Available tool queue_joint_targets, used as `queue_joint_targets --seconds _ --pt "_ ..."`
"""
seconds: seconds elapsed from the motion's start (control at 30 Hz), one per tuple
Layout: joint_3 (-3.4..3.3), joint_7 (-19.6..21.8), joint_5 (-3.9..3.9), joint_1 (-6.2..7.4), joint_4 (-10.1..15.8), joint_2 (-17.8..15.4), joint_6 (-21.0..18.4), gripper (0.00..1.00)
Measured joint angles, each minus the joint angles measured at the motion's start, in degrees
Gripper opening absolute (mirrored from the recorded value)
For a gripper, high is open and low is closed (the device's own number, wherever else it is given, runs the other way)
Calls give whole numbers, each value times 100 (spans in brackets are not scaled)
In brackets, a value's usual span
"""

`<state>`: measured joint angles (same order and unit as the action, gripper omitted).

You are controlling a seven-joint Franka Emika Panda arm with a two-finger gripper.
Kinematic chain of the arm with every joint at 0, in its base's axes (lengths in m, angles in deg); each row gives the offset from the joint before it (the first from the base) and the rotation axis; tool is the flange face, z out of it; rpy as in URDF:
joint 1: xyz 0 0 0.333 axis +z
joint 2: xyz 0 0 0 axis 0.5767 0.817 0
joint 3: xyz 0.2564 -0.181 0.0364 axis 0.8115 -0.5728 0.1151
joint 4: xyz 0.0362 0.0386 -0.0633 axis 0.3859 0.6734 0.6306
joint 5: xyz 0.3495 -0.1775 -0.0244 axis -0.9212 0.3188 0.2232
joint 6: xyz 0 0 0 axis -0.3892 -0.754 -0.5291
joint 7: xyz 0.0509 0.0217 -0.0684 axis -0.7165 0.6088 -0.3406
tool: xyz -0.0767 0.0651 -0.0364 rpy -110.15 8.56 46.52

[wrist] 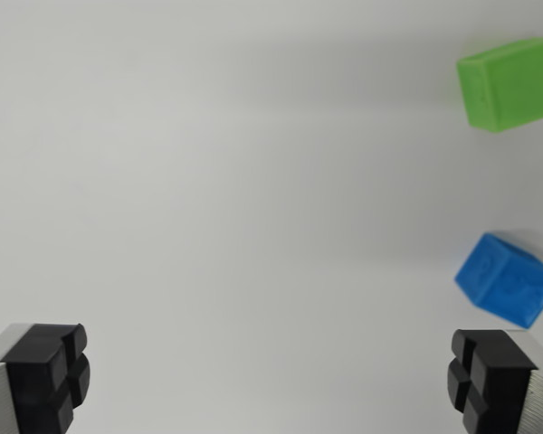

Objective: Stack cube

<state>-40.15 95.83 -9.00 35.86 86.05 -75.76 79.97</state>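
- Two cubes show in the wrist view, both at its right edge: a green cube [511, 83] high up and a blue cube [508, 279] lower down.
- Taking the blue cube as landmark, the green one lies well apart from it, straight above in the picture, with bare white table [235, 181] between them. Neither touches the other.
- The gripper [270, 378] hangs with its jaws spread wide apart, one black pad [47, 375] at the bottom left corner and the other just below the blue cube at the bottom right. Nothing sits between them.
- The blue cube is just beyond the right-hand pad, outside the gap rather than inside it; the green cube is farther off again.
- Both cubes rest on the table at a slight turn, edges not square to the fingers.
- As I judge it, the task is at its very start: no cube is grasped, none is lifted, none is stacked.
- Everything is left to do: centre the open jaws over one cube, probably by shifting toward the wrist view's right, close on it, carry it over the other and set it on top.
- Which cube is meant to go on which, the pictures do not tell.
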Motion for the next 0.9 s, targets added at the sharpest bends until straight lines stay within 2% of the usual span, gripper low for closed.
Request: queue_joint_targets --seconds 0.6,0.9 --pt "-2 0 0 -5 8 0 1 100" --pt "-29 22 0 -32 130 -2 105 100"
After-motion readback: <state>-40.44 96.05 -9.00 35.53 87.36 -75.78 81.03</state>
